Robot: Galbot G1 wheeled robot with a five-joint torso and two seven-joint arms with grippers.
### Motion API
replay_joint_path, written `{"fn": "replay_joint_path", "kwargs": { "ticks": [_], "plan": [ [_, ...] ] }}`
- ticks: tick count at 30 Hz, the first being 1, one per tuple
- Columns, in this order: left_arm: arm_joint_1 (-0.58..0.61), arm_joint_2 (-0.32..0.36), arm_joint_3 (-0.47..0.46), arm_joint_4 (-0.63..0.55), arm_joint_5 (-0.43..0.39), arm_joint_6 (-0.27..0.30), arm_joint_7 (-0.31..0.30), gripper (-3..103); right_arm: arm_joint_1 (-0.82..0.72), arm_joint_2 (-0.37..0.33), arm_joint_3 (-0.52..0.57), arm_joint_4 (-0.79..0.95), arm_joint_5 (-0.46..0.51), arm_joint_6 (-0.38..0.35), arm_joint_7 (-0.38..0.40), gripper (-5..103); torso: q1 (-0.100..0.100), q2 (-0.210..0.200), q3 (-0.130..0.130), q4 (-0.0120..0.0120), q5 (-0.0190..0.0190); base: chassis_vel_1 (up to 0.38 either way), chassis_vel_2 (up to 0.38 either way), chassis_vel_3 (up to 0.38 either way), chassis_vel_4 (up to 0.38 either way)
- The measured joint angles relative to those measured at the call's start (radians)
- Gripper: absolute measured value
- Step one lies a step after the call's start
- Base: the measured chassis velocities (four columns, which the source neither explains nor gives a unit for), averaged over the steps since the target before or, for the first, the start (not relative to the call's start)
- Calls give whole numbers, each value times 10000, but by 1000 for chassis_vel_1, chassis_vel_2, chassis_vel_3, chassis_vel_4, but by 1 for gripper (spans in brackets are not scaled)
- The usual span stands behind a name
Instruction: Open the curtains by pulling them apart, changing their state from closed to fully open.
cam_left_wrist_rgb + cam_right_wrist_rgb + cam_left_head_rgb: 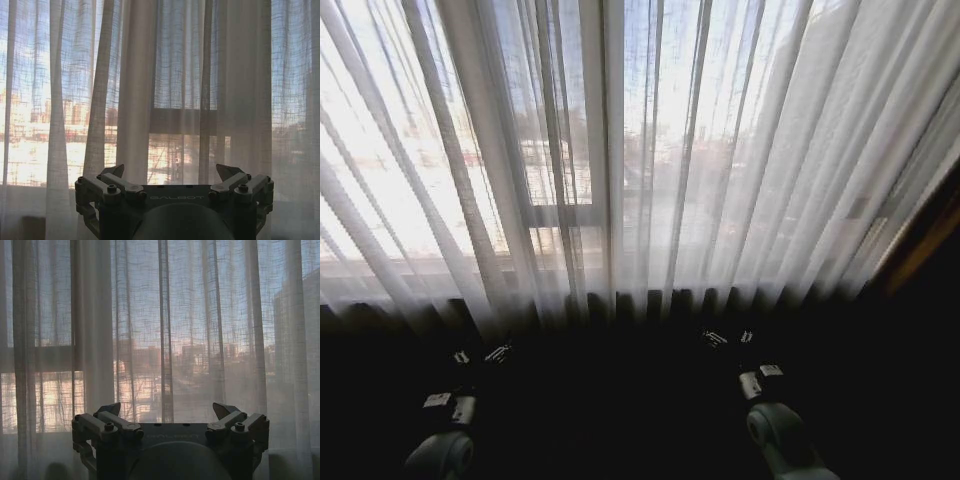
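A: Curtains [650, 150] hang closed across the upper two-thirds of the head frame, sheer white, long pleats, daylight and a window frame [560, 212] showing through. Thick cream fold at centre, where the panels appear to meet.

B: Tools?

A: Left tool [480, 354] sits low at lower left, right tool [728, 338] low, right of centre, both in shadow below the hem line, apart from the fabric. In the left wrist view the left tool [170, 174] has its fingers [114, 172] spread wide, nothing between them. Right wrist view, same: right tool [167, 411] spread, empty, facing pleats.

B: So nothing is gripped yet. Risks?

A: My judgement: the weave is thin and slippery, so a pinch on a single layer could slide out mid-pull. Catching only one pleat would bunch the cloth rather than shift the panel. Backlight makes the centre seam hard to pick out, so both tools might land on the same panel.
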Motion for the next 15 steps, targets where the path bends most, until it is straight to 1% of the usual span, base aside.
{"fn": "replay_joint_path", "kwargs": {
  "ticks": [5,8,15],
  "plan": [
    [0,0,0,0,0,0,0,100,-80,7,56,64,37,63,-259,100,0,0,0,0,0,0,0,0,0],
    [0,0,0,0,0,0,0,100,-89,0,53,-17,66,373,-430,100,0,0,0,0,0,0,0,0,0],
    [0,0,0,0,0,0,0,100,4,22,-50,-244,90,532,-444,100,-1,1,0,-1,1,-8,14,14,-21]
  ]
}}
